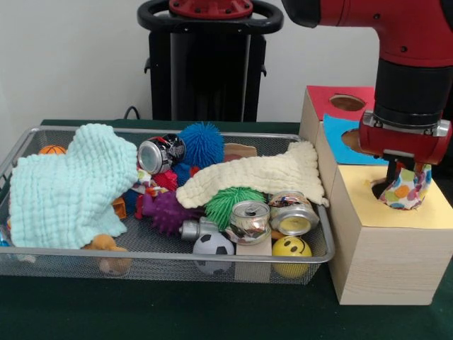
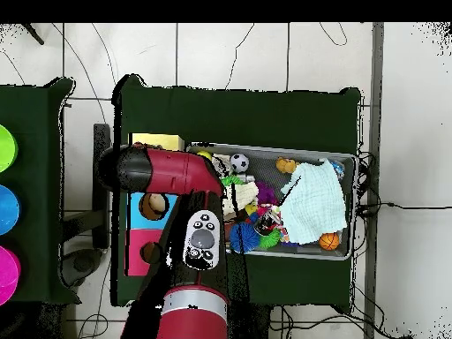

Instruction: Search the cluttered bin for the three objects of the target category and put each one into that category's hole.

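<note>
My gripper (image 1: pixel 402 185) hangs from the red and black arm over the yellow-faced wood box (image 1: pixel 386 248). It is shut on a white dotted cloth (image 1: pixel 409 190), which bulges out of the round hole (image 1: pixel 380 189) in the box top. The wire mesh bin (image 1: pixel 170 256) stands to the left of the box, full of clutter. A scrap of dotted fabric (image 1: pixel 147 184) shows in it under a can. In the overhead view the arm (image 2: pixel 177 172) covers the gripper and the hole; the bin's rim (image 2: pixel 353 207) and a corner of the yellow box (image 2: pixel 159 141) show.
A mint-green cloth (image 1: pixel 71 184) and a cream cloth (image 1: pixel 262 177) lie over the bin's contents, with cans (image 1: pixel 294 214), spiky balls (image 1: pixel 200 144), a soccer ball (image 1: pixel 212 248) and a smiley ball (image 1: pixel 291 248). The blue-faced box (image 1: pixel 340 142) and red-faced box (image 1: pixel 333 95) stand behind the yellow one.
</note>
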You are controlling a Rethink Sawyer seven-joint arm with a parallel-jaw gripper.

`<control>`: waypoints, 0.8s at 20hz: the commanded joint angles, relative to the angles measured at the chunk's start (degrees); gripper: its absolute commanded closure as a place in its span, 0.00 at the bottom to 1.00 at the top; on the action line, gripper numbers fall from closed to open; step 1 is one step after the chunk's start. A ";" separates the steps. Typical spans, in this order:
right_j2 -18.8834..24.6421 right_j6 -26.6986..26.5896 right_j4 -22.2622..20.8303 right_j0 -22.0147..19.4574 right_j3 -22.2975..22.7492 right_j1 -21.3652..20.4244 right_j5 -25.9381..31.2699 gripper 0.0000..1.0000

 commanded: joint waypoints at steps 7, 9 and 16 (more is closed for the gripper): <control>3.46 7.62 -0.30 1.55 4.09 5.03 5.73 1.00; 3.18 7.82 -0.39 1.83 3.33 6.05 4.76 1.00; 1.34 7.95 -1.50 2.83 2.57 7.73 2.88 1.00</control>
